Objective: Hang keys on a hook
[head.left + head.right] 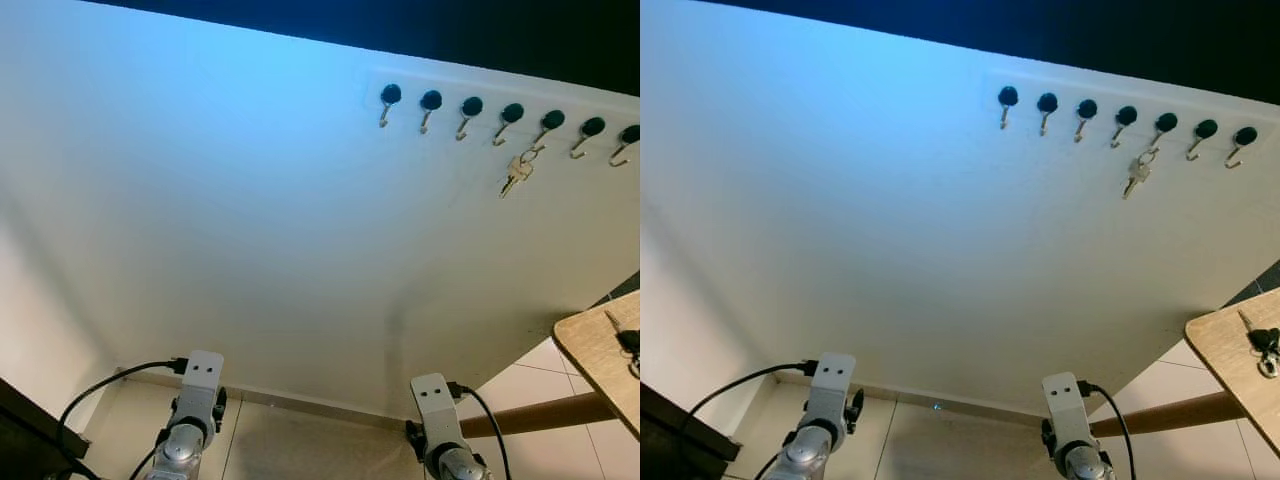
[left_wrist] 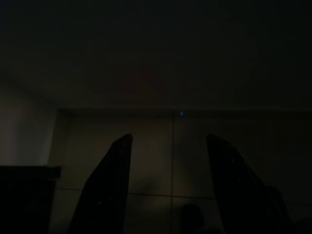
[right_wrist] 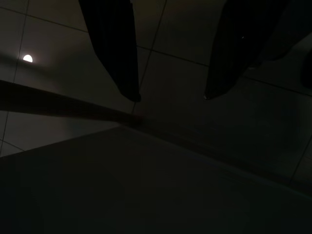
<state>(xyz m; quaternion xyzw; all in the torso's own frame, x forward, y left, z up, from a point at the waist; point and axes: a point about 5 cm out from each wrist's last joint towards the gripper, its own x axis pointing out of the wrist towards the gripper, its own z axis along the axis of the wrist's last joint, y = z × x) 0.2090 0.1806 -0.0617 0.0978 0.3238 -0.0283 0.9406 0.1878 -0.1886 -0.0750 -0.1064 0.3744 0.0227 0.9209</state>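
Observation:
A row of several black-knobbed metal hooks (image 1: pixel 472 110) runs along the white wall, high on the right. A bunch of silver keys (image 1: pixel 517 175) hangs from one hook (image 1: pixel 548 125) toward the right end of the row. Another bunch of keys with a dark fob (image 1: pixel 630 345) lies on the wooden table (image 1: pixel 590 350) at the right edge. Both arms hang low, far below the hooks: the left arm (image 1: pixel 190 410) and the right arm (image 1: pixel 440 420). In the dark wrist views my left gripper (image 2: pixel 169 137) and right gripper (image 3: pixel 171 97) are open, nothing between their fingers.
The table's wooden leg (image 1: pixel 540 412) slants across the tiled floor (image 1: pixel 300 440) near my right arm. A dark piece of furniture (image 1: pixel 30 430) stands at the bottom left, with black cables (image 1: pixel 100 385) running to the left arm. A skirting board lines the wall's foot.

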